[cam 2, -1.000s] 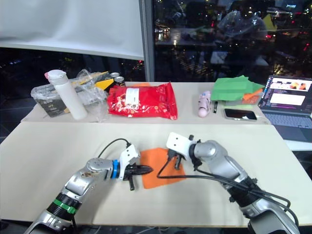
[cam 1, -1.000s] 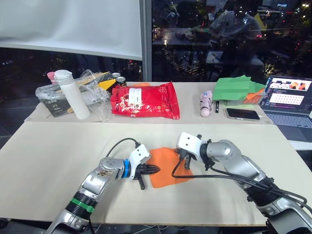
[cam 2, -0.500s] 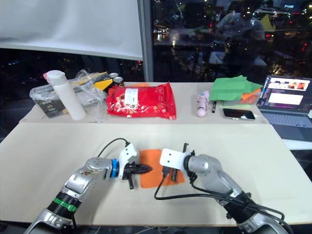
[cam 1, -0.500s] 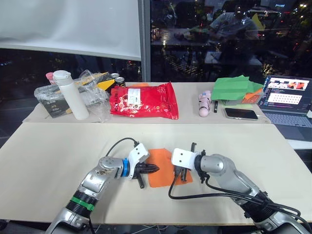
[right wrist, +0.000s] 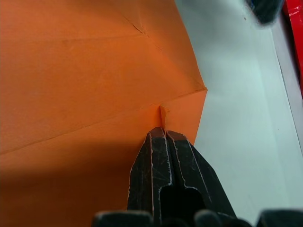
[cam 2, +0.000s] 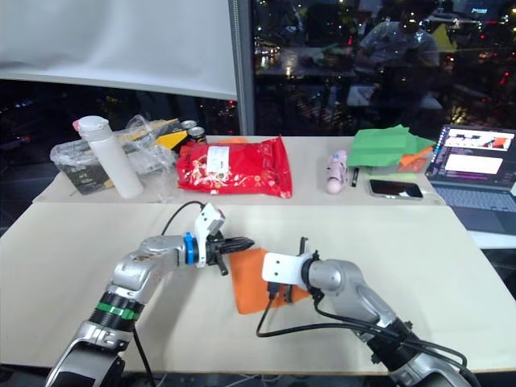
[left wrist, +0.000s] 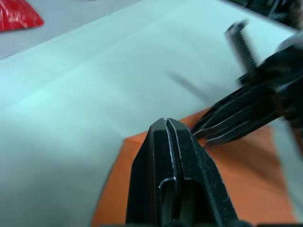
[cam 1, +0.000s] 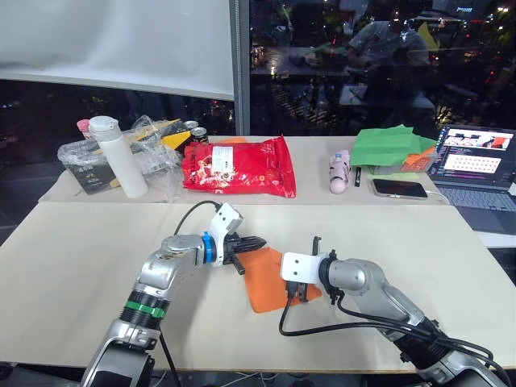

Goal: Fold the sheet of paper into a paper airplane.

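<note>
1. Head views: the sheet of paper [cam 1: 267, 280] lies creased near the front middle of the worktop [cam 1: 81, 266]. The left gripper [cam 1: 256, 241], fingers pressed together and holding nothing, hovers at the sheet's far left corner. The right gripper [cam 1: 295, 292] pins the sheet's far edge, toward the right. On the far side, a clear plastic bag [cam 1: 105, 157] holds dark boxes beside a white bottle [cam 1: 118, 156]; a red snack bag [cam 1: 238, 165] lies nearby.
2. Left wrist view: the closed fingers [left wrist: 176, 175] sit above the orange corner.
3. Right wrist view: the fingers [right wrist: 171, 163] are closed, their tips pinching a small raised ridge of the orange paper.
</note>
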### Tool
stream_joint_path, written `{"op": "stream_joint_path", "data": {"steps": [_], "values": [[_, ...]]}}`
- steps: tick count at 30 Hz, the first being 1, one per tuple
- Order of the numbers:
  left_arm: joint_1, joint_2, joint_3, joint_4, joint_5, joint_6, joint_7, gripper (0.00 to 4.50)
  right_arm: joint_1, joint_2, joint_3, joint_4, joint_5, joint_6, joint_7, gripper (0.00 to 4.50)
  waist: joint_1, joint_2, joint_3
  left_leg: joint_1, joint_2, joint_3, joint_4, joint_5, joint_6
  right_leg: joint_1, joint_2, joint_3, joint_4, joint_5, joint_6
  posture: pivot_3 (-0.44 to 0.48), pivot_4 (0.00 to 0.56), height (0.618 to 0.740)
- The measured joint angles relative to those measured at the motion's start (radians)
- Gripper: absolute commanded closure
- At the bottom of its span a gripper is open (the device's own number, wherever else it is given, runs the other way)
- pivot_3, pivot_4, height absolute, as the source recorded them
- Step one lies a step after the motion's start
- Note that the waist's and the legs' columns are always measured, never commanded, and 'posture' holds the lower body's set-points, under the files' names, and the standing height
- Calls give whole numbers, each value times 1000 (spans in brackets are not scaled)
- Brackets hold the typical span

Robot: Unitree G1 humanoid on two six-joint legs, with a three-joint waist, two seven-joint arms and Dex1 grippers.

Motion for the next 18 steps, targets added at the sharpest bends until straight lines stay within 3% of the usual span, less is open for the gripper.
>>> {"op": "stream_joint_path", "data": {"steps": [5, 16, 18], "values": [[-55, -60, -58, 154, 84, -95, 12, 4500, 3, 7, -8, -1, -18, -3, 4, 4461, 4, 0, 0, 0, 0, 0, 0, 0, 0, 0, 0, 0, 0, 0, 0, 0, 150, 719], [-130, -143, -62, 348, 150, -210, 13, 4500, 25, 14, -23, -21, -30, 5, 10, 4461, 9, 0, 0, -1, 0, 0, 0, 0, 0, 0, 0, 0, 0, 0, 0, 0, 150, 719], [-132, -160, -68, 368, 165, -225, 15, 4500, 30, 18, -35, -25, -26, 15, 15, 3900, 13, 0, 0, -1, 0, 0, 0, 0, 0, 0, 0, 0, 0, 0, 0, 0, 150, 719]]}}
